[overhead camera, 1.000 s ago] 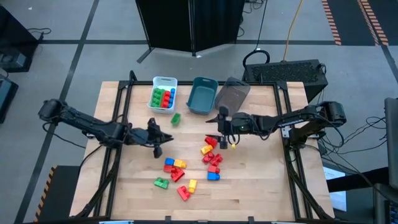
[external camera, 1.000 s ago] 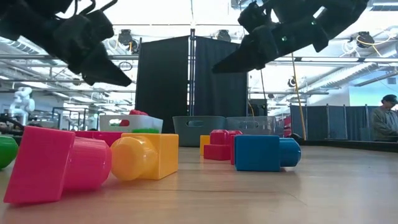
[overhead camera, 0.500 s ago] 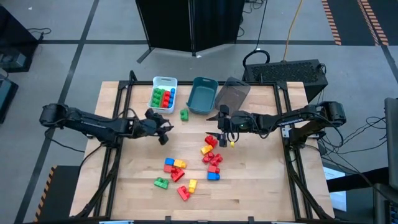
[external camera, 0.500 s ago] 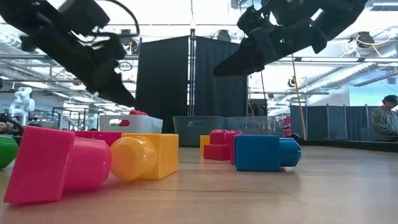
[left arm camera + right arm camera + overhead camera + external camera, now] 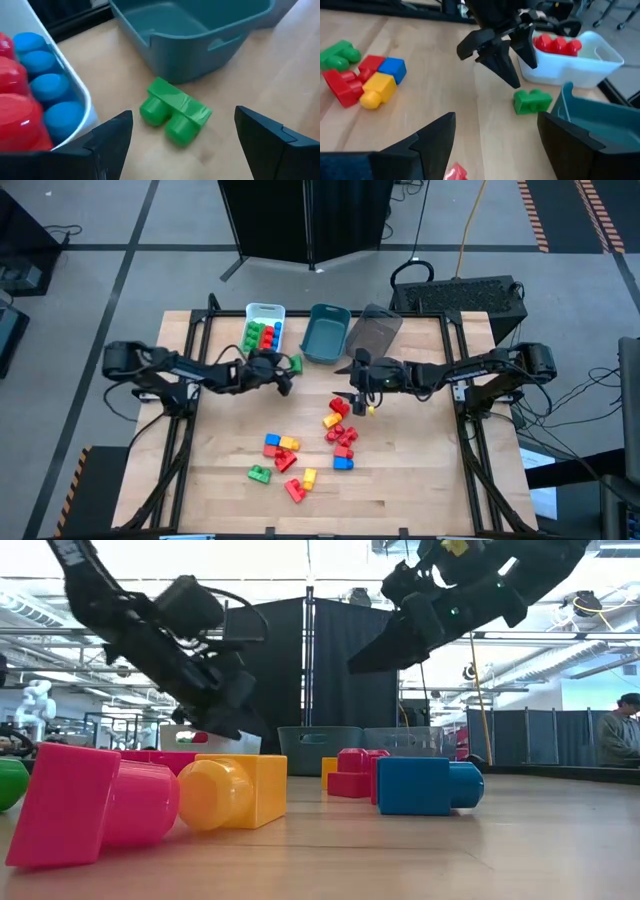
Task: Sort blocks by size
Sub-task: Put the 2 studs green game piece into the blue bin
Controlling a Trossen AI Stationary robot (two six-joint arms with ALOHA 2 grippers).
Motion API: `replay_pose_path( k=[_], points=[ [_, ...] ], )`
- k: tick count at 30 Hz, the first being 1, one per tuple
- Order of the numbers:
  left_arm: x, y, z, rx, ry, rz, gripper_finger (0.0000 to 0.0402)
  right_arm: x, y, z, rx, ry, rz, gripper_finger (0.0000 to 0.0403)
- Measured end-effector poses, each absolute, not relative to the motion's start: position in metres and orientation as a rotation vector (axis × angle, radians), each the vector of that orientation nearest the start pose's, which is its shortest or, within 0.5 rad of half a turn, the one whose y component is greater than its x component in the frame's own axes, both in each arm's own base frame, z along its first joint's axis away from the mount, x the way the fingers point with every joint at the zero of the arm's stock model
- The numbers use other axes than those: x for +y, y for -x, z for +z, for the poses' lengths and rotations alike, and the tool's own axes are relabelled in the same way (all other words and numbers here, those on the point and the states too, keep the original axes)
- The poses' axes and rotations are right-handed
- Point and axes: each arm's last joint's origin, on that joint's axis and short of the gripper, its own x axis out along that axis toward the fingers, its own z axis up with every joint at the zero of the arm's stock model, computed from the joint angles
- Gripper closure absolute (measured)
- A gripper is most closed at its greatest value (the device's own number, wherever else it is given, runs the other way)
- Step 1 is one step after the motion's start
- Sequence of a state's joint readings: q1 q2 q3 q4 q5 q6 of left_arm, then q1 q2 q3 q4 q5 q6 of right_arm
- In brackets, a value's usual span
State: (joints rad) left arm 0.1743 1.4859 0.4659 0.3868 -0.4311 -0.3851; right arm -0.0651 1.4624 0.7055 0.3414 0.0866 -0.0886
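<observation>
Wooden planks of the table (image 5: 400,470) fill the middle of the high view, with grey floor around. Lowest in that frame lies the loose scatter of blocks (image 5: 300,452), red, yellow, blue and green, spread across the centre and lower centre. Above it, at mid-height, the left gripper (image 5: 284,374) reaches in from the left with its fingers spread wide and nothing between them. Just past its tips a small green block (image 5: 173,111) lies on its side on the wood, close to the teal bin's wall. The right gripper (image 5: 357,380) comes in from the right at the same height, its fingers parted and empty, above the top of the scatter. Farthest up stand three bins in a row: a white bin (image 5: 265,311) holding red, green and blue blocks, a teal bin (image 5: 324,335) that is empty, and a grey bin (image 5: 374,332), tilted, whose inside I cannot make out.
</observation>
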Motion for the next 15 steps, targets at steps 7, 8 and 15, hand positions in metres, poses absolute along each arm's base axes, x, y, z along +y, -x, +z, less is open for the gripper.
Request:
replay_pose_path(
  k=[7,8,15],
  points=[
    [0.064,-0.282,0.129,0.543,0.296,0.762,0.0096,-0.025,-0.295,0.196,0.491,0.073,-0.186,0.0135],
    [0.065,-0.286,0.128,0.552,0.303,0.791,0.0096,-0.025,-0.295,0.196,0.501,0.073,-0.186,0.0135],
    [0.070,-0.295,0.128,0.615,0.355,0.979,0.0096,-0.025,-0.292,0.191,0.557,0.051,-0.190,0.0136]
  ],
)
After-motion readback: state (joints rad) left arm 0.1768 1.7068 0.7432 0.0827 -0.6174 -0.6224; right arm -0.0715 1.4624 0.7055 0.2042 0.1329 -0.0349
